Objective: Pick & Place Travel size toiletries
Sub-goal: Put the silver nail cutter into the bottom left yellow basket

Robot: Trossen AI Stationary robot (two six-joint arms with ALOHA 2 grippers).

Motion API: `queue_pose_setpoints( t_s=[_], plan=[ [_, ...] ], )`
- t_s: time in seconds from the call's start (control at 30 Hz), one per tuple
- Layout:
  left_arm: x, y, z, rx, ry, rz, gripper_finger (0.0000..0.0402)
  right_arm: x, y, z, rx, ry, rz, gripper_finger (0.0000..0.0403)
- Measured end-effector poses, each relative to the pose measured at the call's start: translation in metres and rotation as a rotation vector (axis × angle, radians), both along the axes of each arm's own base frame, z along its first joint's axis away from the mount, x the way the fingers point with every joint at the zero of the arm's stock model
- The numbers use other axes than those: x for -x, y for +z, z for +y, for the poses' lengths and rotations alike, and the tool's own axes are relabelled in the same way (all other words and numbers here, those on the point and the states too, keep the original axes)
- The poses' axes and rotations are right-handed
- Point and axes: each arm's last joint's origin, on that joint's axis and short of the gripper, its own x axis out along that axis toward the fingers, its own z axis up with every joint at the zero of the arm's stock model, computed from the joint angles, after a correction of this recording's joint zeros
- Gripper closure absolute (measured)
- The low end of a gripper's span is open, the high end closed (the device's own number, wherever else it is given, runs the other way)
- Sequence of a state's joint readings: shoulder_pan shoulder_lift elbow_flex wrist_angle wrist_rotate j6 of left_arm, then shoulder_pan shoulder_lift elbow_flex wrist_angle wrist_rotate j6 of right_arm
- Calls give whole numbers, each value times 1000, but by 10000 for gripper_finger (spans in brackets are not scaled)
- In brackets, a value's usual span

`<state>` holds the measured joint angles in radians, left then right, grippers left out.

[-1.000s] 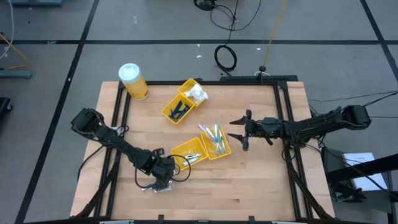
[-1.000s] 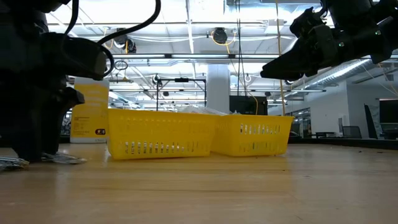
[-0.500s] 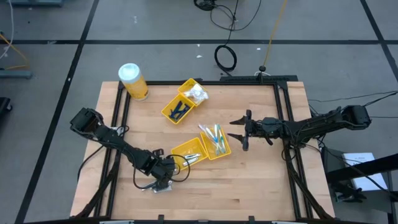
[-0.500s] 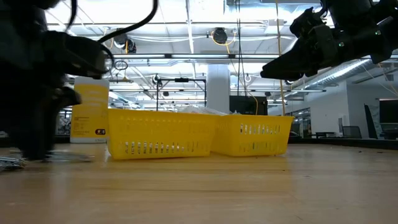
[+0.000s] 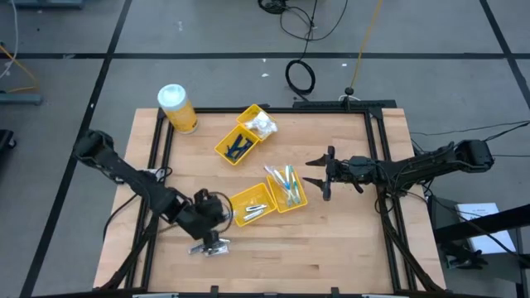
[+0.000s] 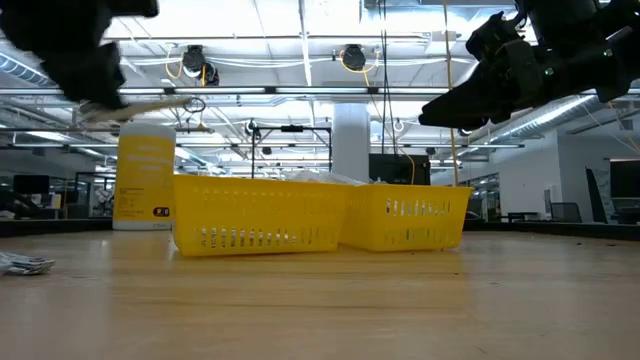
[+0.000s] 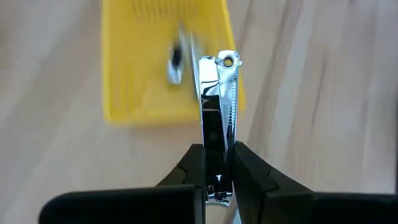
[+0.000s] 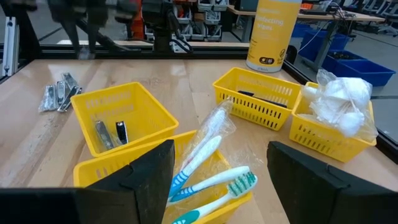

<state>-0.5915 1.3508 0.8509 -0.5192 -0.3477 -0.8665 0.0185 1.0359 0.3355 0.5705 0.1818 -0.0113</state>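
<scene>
Between the left pincer's (image 7: 217,177) closed fingers, silver nail clipper (image 7: 219,106), above yellow tray (image 7: 137,93).

Left gripper (image 5: 204,217) sits just beside the yellow tray (image 5: 252,206) of silver items. A small silver pile (image 5: 209,247) lies near it. Right gripper (image 5: 318,175) waits beyond the toothbrush tray (image 5: 288,189).

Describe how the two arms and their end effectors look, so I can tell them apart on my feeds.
Both arms are black and jointed, with loose black cables along them. The left end effector has two blunt matte-black fingers on a wide flat black bar. The right end effector has broad, angular black fingers; from above they look like thin prongs. No markings are visible.
</scene>
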Motion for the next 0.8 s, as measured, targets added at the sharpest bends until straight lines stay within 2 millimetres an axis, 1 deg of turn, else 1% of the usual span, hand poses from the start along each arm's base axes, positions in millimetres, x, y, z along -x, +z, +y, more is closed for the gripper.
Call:
queue_pose_setpoints(
  t_s=[0.07, 0.2, 0.3, 0.47, 0.63, 0.8],
  plan=[
    [-6, 7, 6, 0, 39, -70, 367, 0, 0, 0, 0, 0, 0, 161],
    [-23, 13, 21, 14, 53, -109, 367, 0, 0, 0, 0, -2, 0, 161],
    [-42, 15, 33, 42, 42, -77, 367, 0, 0, 0, -1, -2, 0, 161],
    [-73, 14, 52, 32, -6, -9, 367, 0, 0, 0, -7, -5, -1, 161],
    [-92, -9, 73, 42, 40, 155, 367, 0, 0, 0, -7, -5, -1, 161],
    [-103, -32, 85, 81, 84, 236, 366, 0, 0, 0, -6, -5, 4, 161]
  ],
)
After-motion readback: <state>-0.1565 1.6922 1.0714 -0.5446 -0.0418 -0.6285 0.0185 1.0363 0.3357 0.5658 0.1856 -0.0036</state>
